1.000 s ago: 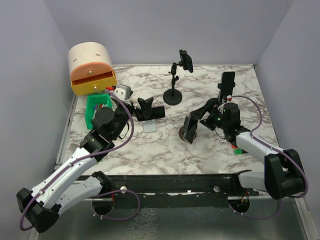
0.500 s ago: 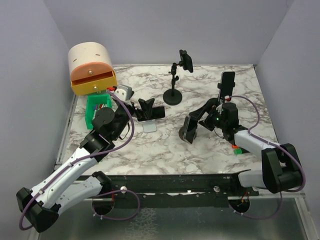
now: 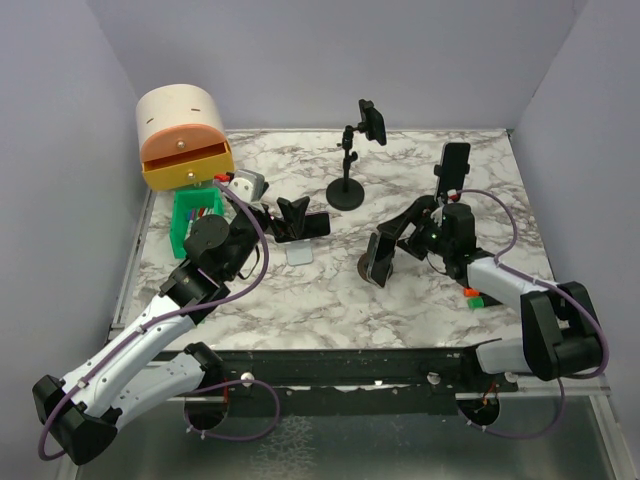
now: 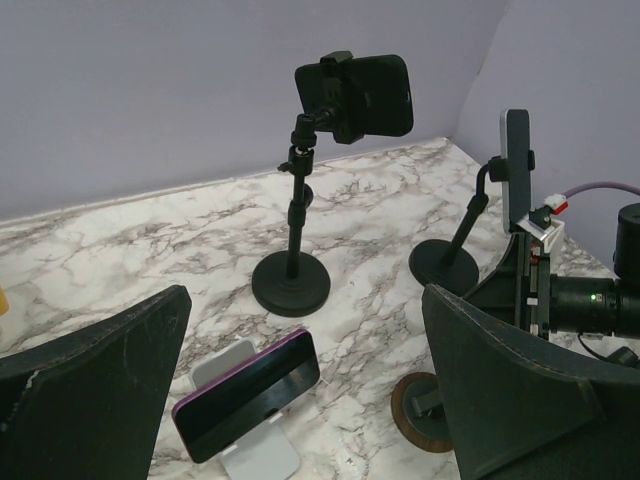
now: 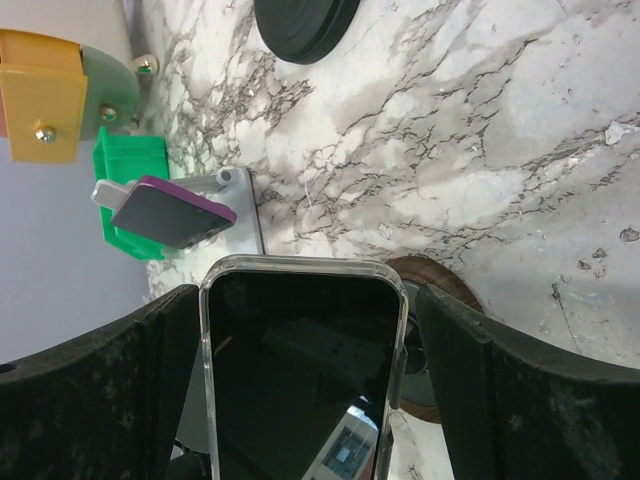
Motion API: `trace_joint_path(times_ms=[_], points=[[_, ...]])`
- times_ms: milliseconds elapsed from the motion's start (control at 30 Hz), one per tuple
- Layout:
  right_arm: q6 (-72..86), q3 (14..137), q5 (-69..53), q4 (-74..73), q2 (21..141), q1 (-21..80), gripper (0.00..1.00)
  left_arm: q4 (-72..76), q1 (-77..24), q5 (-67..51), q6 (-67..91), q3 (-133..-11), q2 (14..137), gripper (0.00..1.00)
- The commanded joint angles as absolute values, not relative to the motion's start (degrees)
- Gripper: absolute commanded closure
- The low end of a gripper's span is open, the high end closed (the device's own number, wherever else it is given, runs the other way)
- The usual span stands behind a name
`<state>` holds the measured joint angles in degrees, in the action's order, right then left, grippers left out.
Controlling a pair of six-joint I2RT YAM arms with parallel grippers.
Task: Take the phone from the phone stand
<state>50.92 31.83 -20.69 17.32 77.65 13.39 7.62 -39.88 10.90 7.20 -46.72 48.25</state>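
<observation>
Where the right gripper point(image 5: 305, 295) reaches toward the middle of the marble worktop point(image 3: 300, 295), its jaws stand spread on either side of the phone point(image 5: 300, 370). The phone has a dark screen and a clear case. It remains seated in the phone stand point(image 4: 420, 415), which has a round wooden base and stands near the centre of the worktop. One of the fingers point(image 5: 100, 400) lies just beside each long edge of the phone. The jaws are still open, so they are not yet grasping the phone but merely flanking it.

The left gripper point(image 3: 293, 208) has its jaws fully released and carries nothing. It is positioned near a purple phone point(image 4: 248, 392), which leans on a small white stand point(image 4: 255, 455).

Toward the rear, a tall black stand point(image 4: 292, 285) clamps a dark phone point(image 4: 368, 97) sideways. To its right, a curved stand point(image 4: 443, 265) carries an upright phone point(image 4: 514, 155). A green bin point(image 3: 190, 220) and a beige-and-orange container point(image 3: 183, 135) occupy the far left corner.
</observation>
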Motion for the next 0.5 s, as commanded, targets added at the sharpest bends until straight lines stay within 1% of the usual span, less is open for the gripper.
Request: trace_joint_path(times_ms=[0, 133, 233, 333, 467], points=[[49.8, 33.3, -22.6, 18.9, 78.8, 13.1, 0.09, 8.5, -40.2, 9.5, 6.6, -46.4, 47.5, 0.01], [49.4, 33.7, -22.7, 18.0, 78.7, 13.2, 0.05, 8.5, -40.2, 9.5, 6.6, -46.4, 47.5, 0.01], [49.1, 33.8, -22.6, 17.5, 78.2, 13.2, 0.04, 8.5, -40.3, 9.4, 6.6, -46.4, 47.5, 0.01], [48.8, 34.1, -22.8, 16.9, 77.9, 13.2, 0.06, 8.5, -40.3, 9.3, 6.7, -46.4, 47.5, 0.01], [48.9, 33.6, -23.0, 17.1, 77.6, 13.2, 0.12, 8.5, -40.4, 9.2, 6.7, -46.5, 47.4, 0.01]])
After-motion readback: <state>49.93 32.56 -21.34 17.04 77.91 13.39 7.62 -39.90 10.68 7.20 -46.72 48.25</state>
